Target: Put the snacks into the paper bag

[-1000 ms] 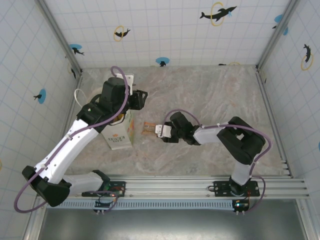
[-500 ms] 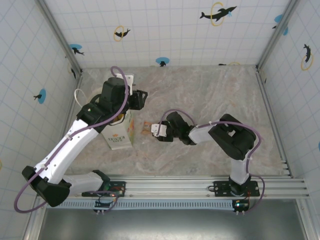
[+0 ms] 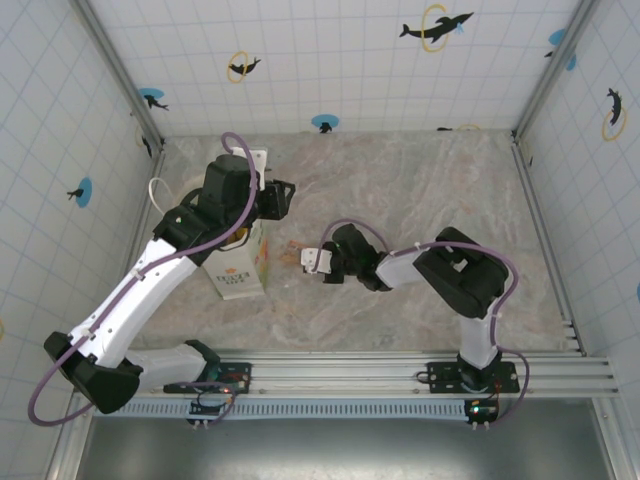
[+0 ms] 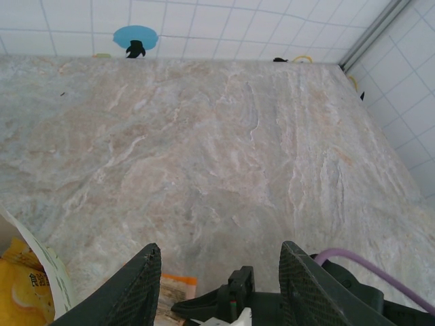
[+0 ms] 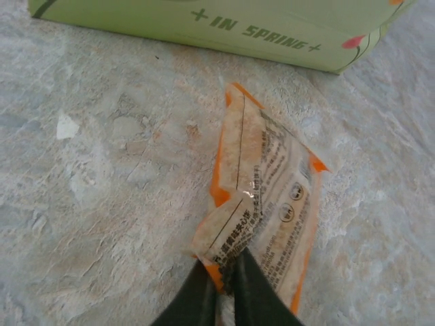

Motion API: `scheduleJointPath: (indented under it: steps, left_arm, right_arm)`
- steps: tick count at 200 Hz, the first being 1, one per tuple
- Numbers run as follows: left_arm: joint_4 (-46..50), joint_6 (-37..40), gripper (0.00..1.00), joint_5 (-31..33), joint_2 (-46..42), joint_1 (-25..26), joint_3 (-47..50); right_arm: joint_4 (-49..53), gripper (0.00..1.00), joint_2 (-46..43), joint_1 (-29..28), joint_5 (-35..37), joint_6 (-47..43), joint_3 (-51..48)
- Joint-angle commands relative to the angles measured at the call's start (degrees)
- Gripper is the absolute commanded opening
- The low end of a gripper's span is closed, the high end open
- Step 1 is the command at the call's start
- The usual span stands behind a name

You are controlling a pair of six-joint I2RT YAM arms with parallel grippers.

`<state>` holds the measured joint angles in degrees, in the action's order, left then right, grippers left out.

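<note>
Marbled tabletop (image 5: 81, 170); right gripper (image 5: 224, 288) pinches an orange packet (image 5: 272, 197) by its near corner; it looks light, crinkly, floppy.

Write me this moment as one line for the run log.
right gripper: shut on corner of orange packet | packet: lying on table beside paper bag | left gripper: open, by the bag's mouth

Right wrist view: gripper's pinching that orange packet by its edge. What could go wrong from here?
1. The right gripper holds only a crumpled corner of the orange packet, so the packet may slip out on the lift.
2. The packet lies close beside the paper bag, and the left gripper is open, holding nothing. A bump during the lift could shove or tip the bag.
</note>
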<state>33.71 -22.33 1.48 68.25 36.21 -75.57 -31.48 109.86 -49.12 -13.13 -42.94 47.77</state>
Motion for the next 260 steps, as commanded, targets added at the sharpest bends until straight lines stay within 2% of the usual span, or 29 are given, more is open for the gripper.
scheduleJointPath:
  steps: [1,21,47,58,95,125,150,164,213,260]
  left_arm:
    - [-0.26,2.09,0.48,-1.39,0.20,-0.34,-0.79]
    - [0.38,3.54,0.48,-2.55,1.12,-0.28,-1.33]
    - [-0.38,6.41,0.49,-3.95,1.65,-0.31,-0.70]
    - [-1.24,9.85,0.50,-4.60,1.67,-0.34,-0.13]
    - [-4.26,18.23,0.51,-11.83,1.80,-0.34,1.53]
    - [-4.88,26.16,0.55,-21.28,2.32,-0.28,2.90]
    - [-4.85,34.55,0.58,-34.41,2.24,0.13,5.30]
    - [-4.77,38.91,0.59,-39.25,2.21,0.76,6.17]
    - [-5.72,49.10,0.61,-40.72,2.67,2.41,9.06]
    - [-8.56,55.64,0.64,-42.10,2.86,3.17,11.31]
  right_arm:
    - [-0.95,0.06,-4.55,0.15,-1.49,0.87,-2.29]
    - [-0.62,0.00,-8.18,1.17,-4.18,3.15,-4.11]
    - [1.43,0.00,-13.69,2.69,-6.86,5.10,-6.66]
    - [3.01,0.00,-16.10,3.52,-8.05,5.99,-7.64]
    - [9.41,0.00,-24.78,7.68,-14.79,10.11,-10.41]
    - [10.54,0.00,-32.56,12.61,-22.96,17.49,-13.74]
    - [7.54,0.00,-39.37,17.11,-29.38,24.37,-17.51]
    - [7.64,0.00,-42.98,19.51,-32.87,26.92,-18.67]
    - [9.23,0.00,-49.84,27.75,-46.10,35.05,-18.43]
    - [10.73,0.00,-50.03,29.38,-55.78,36.27,-15.95]
